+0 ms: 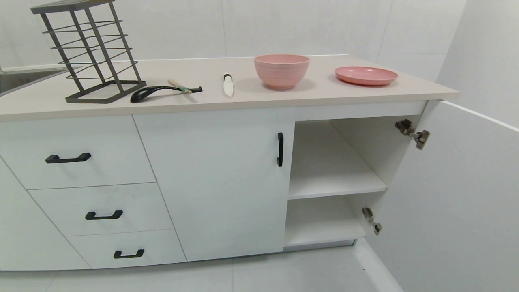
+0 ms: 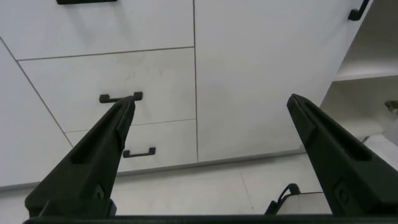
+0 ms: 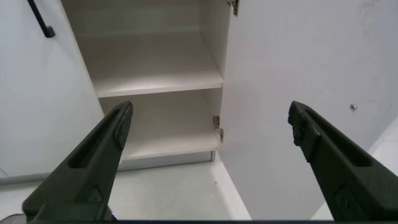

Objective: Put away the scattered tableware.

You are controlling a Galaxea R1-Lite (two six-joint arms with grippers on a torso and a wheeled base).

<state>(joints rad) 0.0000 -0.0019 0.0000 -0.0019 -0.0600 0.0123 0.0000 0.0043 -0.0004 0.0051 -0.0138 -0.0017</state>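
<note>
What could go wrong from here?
The open door juts out on the right; a reach for the pink plate could strike it. The plate lies flat near the counter edge and might get nudged off. The black ladle seems to touch a wooden utensil; lifting one may drag the other.

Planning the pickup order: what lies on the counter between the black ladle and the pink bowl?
In the head view, a small white utensil lies between the black ladle and the pink bowl, touching neither.

Beige counter (image 1: 344, 92), things spread along it.
Left to right: wire rack (image 1: 93, 52), black ladle (image 1: 162, 91), white knife (image 1: 228, 85), pink bowl (image 1: 281, 71), pink plate (image 1: 365, 75).
</note>
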